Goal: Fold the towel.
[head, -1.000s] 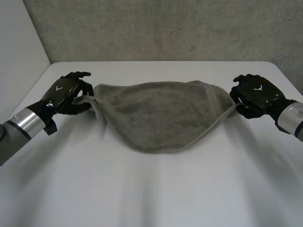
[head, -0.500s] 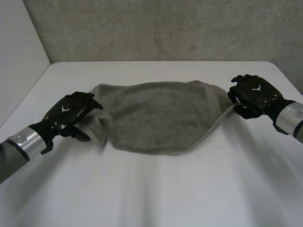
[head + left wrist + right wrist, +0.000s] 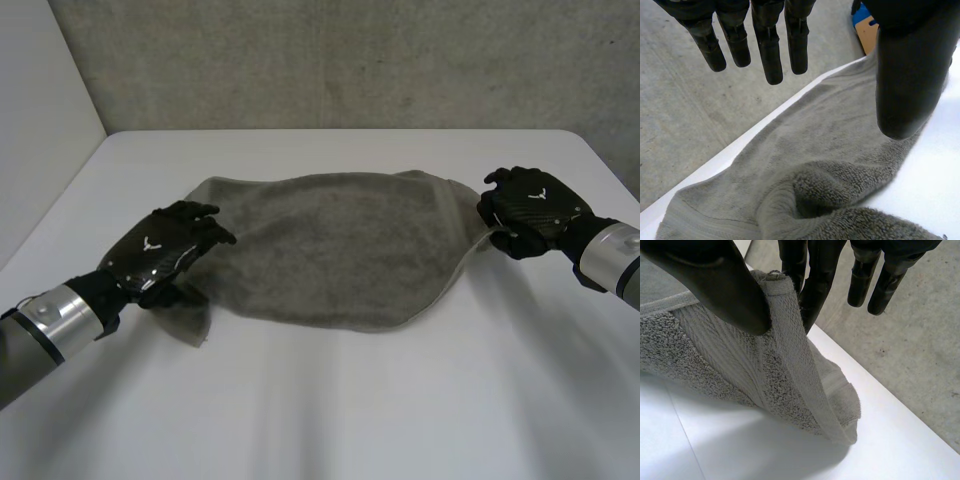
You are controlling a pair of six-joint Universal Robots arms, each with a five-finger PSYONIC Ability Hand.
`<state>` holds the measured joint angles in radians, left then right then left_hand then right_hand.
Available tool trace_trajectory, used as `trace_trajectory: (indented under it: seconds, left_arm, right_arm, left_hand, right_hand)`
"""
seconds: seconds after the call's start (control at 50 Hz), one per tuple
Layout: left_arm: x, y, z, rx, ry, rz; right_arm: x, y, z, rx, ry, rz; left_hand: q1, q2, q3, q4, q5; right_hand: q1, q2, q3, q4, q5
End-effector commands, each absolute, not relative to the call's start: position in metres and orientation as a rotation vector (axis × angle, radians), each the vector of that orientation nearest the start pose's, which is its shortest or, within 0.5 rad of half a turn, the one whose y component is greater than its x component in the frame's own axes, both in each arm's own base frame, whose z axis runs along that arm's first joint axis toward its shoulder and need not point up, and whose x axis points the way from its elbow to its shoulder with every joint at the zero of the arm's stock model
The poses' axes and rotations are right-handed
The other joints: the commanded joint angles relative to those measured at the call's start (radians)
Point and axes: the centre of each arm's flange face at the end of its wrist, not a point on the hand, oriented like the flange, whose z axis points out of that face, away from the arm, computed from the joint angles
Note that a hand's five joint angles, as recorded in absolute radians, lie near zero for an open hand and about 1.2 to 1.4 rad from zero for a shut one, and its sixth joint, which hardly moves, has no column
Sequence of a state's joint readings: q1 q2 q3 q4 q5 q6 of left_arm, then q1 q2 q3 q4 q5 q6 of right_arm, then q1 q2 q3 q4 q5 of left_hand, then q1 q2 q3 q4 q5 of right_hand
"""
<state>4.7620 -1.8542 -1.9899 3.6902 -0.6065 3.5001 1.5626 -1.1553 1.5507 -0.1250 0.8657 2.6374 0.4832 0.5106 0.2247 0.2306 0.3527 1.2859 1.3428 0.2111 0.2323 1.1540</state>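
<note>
the grey towel [image 3: 340,250] lies spread across the middle of the white table [image 3: 350,420], nearer its far edge than its near edge, with a hand at each end. the left hand [image 3: 160,250] sits over the towel's left end, where the cloth is bunched into a hump under its palm. its fingers [image 3: 770,50] are straight and released, pointing past the far edge, and the thumb [image 3: 905,75] hangs above the cloth; whether it touches the cloth i cannot tell. the right hand [image 3: 530,205] is at the towel's right end and grasps it, the hemmed edge pinched between its thumb [image 3: 725,280] and its fingers and lifted off the table. in the head view the left hand hides the towel's left corner. a blue and tan shape [image 3: 866,27] beyond the towel is cut off by the thumb and too unclear to name.
</note>
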Motion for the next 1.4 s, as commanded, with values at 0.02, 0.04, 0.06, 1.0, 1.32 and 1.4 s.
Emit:
trace_trajectory:
  seconds: [0.02,0.04,0.06,1.0,1.32,1.4]
  left_arm:
    - [-0.200,-0.274,0.145,1.578,2.205,-2.308]
    - [-0.199,-0.273,0.144,1.596,2.173,-2.297]
    - [-0.200,-0.272,0.143,1.616,2.144,-2.286]
    - [-0.223,-0.286,0.126,1.344,2.075,-2.053]
    - [-0.229,-0.333,0.116,1.329,2.032,-2.083]
    - [-0.232,-0.342,0.117,1.328,2.009,-2.101]
  right_arm:
    - [0.188,-0.341,0.191,-1.125,1.968,-1.801]
    - [0.188,-0.340,0.191,-1.126,1.968,-1.799]
    - [0.188,-0.341,0.190,-1.123,1.973,-1.796]
    - [0.187,-0.340,0.184,-1.126,1.986,-1.778]
    - [0.186,-0.341,0.179,-1.122,1.996,-1.763]
    - [0.186,-0.342,0.177,-1.121,1.999,-1.758]
  left_hand:
    - [0.053,0.026,-0.050,-0.056,0.009]
    - [0.053,0.026,-0.050,-0.056,0.009]
    - [0.053,0.026,-0.050,-0.056,0.009]
    - [0.206,0.178,-0.050,-0.056,0.161]
    - [0.898,0.871,-0.050,-0.056,0.854]
    - [0.913,0.886,-0.050,-0.056,0.869]
  right_hand:
    - [0.110,0.053,-0.037,-0.058,0.068]
    - [0.110,0.053,-0.037,-0.058,0.068]
    - [0.110,0.053,-0.037,-0.058,0.068]
    - [0.110,0.053,-0.037,-0.058,0.068]
    - [0.110,0.053,-0.037,-0.058,0.068]
    - [0.110,0.053,-0.037,-0.058,0.068]
